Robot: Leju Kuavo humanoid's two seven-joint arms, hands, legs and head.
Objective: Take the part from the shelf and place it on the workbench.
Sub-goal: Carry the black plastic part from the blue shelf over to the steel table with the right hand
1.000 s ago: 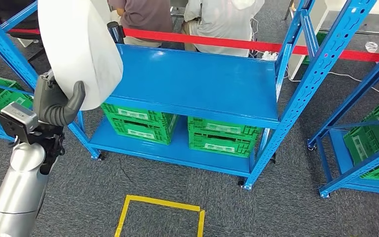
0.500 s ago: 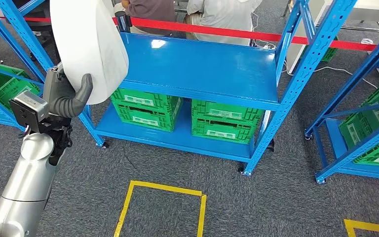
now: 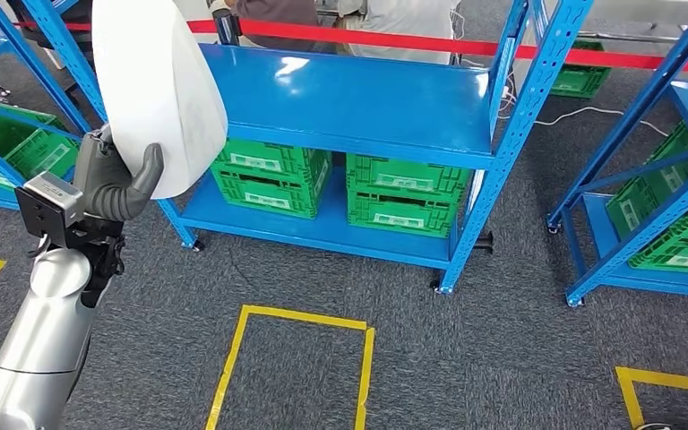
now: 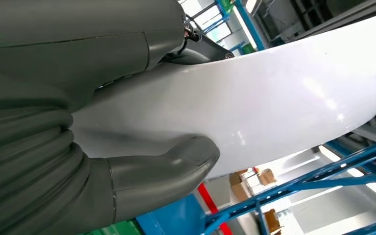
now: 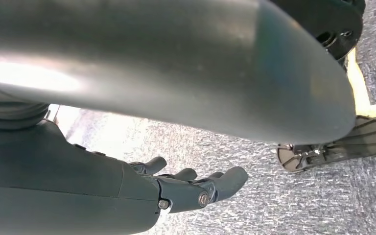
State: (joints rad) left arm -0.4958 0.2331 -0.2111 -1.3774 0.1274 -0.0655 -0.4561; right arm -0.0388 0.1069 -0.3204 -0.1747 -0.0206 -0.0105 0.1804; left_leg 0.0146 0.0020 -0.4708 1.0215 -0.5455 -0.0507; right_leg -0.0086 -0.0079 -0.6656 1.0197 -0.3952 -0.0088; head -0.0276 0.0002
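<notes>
My left hand (image 3: 112,184) holds a large white curved part (image 3: 157,85) upright at the left, in front of the blue shelf (image 3: 358,94). The grey thumb presses against the part's front face. In the left wrist view the thumb (image 4: 161,171) and the hand (image 4: 54,122) clamp the glossy white part (image 4: 274,103) from both sides. My right hand (image 5: 186,188) hangs beside my body over the grey carpet, its fingers apart with nothing in them.
Green crates (image 3: 269,175) (image 3: 408,199) stand on the shelf's lower level. More blue racks with green crates (image 3: 672,224) (image 3: 18,148) stand on both sides. A red barrier tape (image 3: 394,40) runs behind the shelf, with people beyond. Yellow floor marks (image 3: 291,367) lie on the carpet.
The whole view has drifted: the shelf now sits higher, more floor shows below. My left hand still grips the white part in the same way.
</notes>
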